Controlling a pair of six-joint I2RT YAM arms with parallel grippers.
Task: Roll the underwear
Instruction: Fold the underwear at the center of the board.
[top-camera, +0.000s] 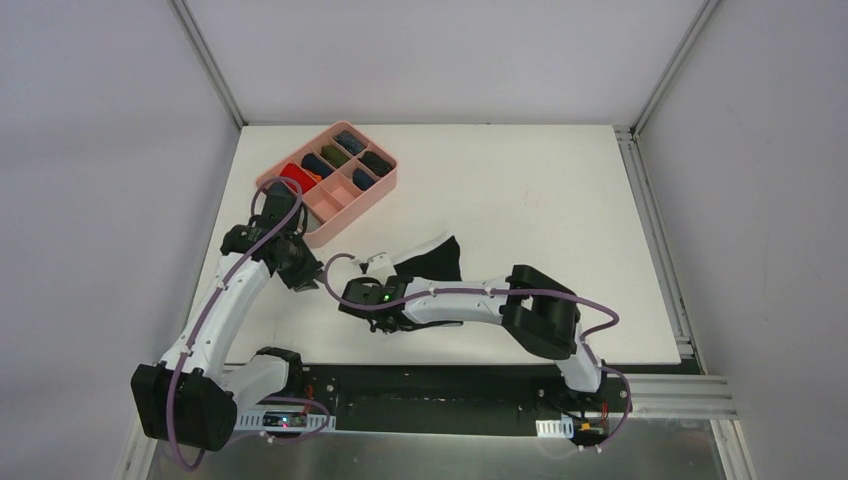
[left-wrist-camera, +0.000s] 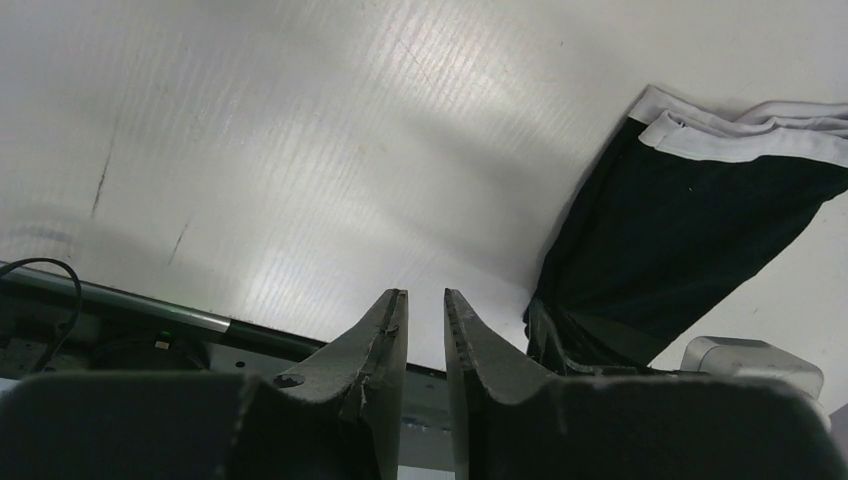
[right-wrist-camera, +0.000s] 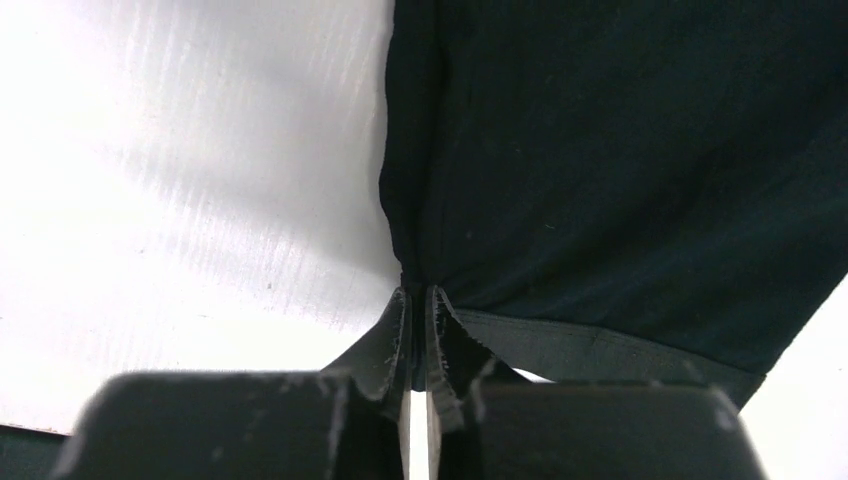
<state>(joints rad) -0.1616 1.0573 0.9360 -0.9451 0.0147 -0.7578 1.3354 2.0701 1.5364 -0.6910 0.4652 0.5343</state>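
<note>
The black underwear with white seams lies crumpled on the white table, near the front middle. My right gripper reaches left across the table and is shut on a near corner of the black cloth; its fingertips pinch a fold of it. My left gripper hovers just left of the underwear. Its fingers stand a narrow gap apart with nothing between them. The grey briefs are out of view.
A pink compartment tray stands at the back left, with rolled dark and red cloth items in several compartments. The right arm's forearm lies across the near part of the underwear. The table's front rail is close to the left gripper.
</note>
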